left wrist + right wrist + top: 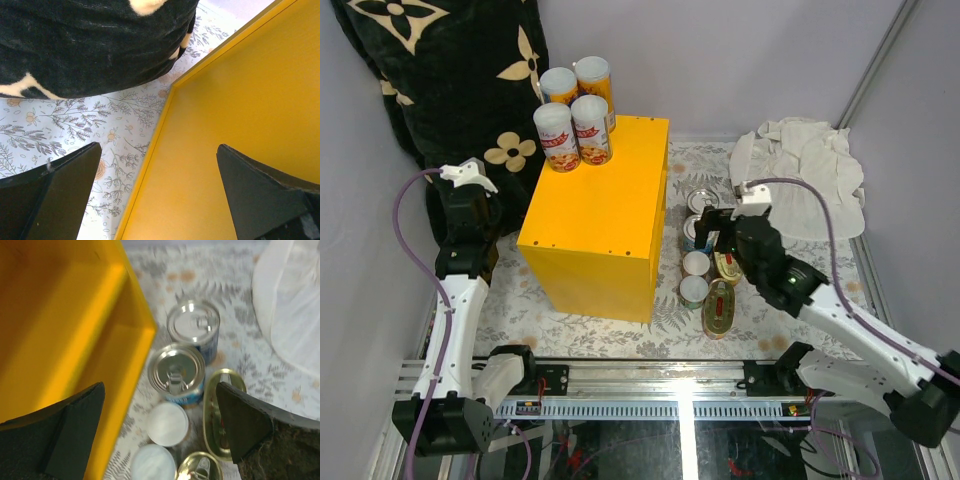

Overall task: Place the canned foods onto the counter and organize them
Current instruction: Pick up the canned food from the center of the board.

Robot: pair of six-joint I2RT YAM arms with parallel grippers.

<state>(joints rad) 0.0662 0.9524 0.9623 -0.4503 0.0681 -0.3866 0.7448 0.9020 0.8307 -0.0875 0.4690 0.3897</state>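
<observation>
The counter is a yellow box (600,215) (240,115) (60,315) on the floral mat. Several orange-labelled cans (570,125) stand at its far left corner. On the mat right of the box sit two silver-topped blue cans (702,200) (193,326) (176,371), two white-lidded cans (697,263) (168,423) (152,464) and two oval gold tins (718,308) (212,415) (200,469). My right gripper (720,228) (160,390) hangs open above these cans, holding nothing. My left gripper (475,210) (159,145) is open and empty beside the box's left side.
A black flower-patterned pillow (450,70) (90,45) leans in the far left corner, close behind my left arm. A crumpled white cloth (810,165) (295,305) lies at the far right. A metal rail (670,385) runs along the near edge.
</observation>
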